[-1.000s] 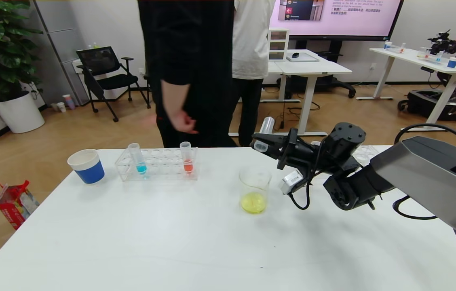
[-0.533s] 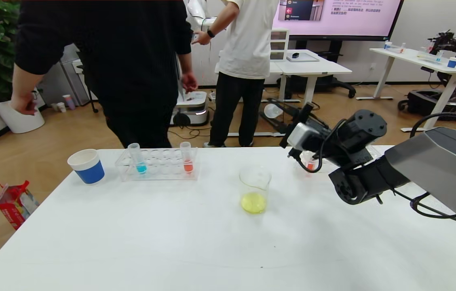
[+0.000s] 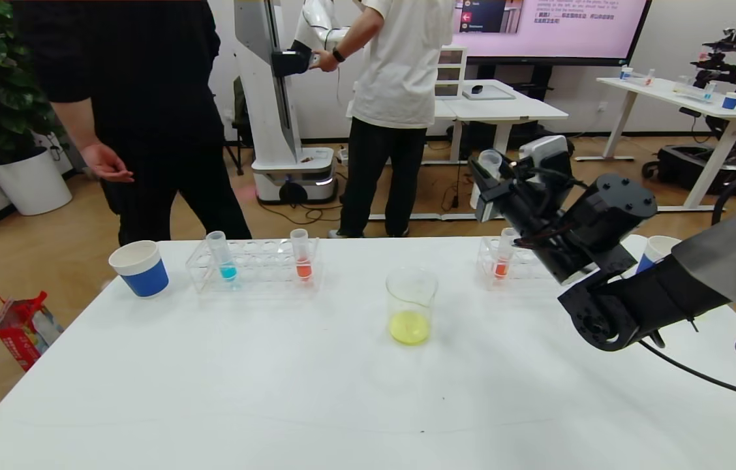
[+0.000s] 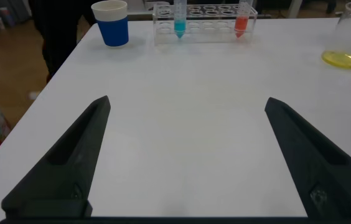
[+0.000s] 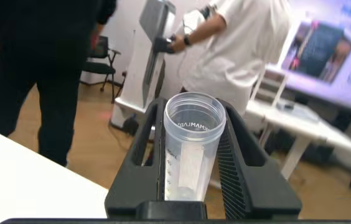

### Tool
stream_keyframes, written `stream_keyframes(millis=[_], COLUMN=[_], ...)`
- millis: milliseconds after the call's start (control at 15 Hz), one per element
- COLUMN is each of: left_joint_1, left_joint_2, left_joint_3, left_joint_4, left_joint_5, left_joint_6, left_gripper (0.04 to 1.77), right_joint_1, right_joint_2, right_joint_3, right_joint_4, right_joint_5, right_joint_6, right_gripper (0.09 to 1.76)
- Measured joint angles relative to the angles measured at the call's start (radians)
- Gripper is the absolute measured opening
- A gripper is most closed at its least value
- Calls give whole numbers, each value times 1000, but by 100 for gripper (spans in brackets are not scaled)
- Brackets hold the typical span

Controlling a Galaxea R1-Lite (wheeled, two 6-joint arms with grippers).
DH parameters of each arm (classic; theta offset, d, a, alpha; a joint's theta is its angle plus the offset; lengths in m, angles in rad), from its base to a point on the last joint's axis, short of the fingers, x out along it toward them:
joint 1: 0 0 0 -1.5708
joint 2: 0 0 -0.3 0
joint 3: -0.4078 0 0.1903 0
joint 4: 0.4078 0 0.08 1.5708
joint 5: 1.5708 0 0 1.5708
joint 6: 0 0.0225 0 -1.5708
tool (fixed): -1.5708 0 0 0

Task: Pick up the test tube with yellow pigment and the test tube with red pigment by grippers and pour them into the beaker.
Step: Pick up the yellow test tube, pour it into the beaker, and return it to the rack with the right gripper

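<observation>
My right gripper is shut on a clear test tube that looks emptied, mouth up, held high above the right rack. The right wrist view shows this tube clamped between both fingers. The beaker stands mid-table with yellow liquid in its bottom; it also shows in the left wrist view. A tube with orange-red liquid stands in the right rack, just below my right gripper. My left gripper is open and empty, low over the table's near left part.
A left rack holds a cyan tube and another orange-red tube. Blue-and-white paper cups stand at far left and far right. A person in black stands behind the table's left side.
My right gripper has swung up and to the right, away from above the beaker, turning the tube from tilted to mouth-up. The person in black has walked left.
</observation>
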Motion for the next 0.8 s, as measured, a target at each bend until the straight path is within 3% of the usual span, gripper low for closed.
stream_keyframes(millis=[133,333,600,800], left_joint_1=[0,0,0,0], left_joint_2=[0,0,0,0], left_joint_3=[0,0,0,0], left_joint_4=[0,0,0,0], left_joint_5=[0,0,0,0], left_joint_6=[0,0,0,0], left_gripper=[173,173,173,173], right_joint_1=[10,12,-22,-105], right_joint_2=[-50,-136,-238,-274], right_joint_3=[41,134,226,226], right_joint_4=[83,184,232,290], right_joint_5=[-56,-69,-31,-27], right_joint_6=[120,195,216,216], right_gripper=[50,50,50,50])
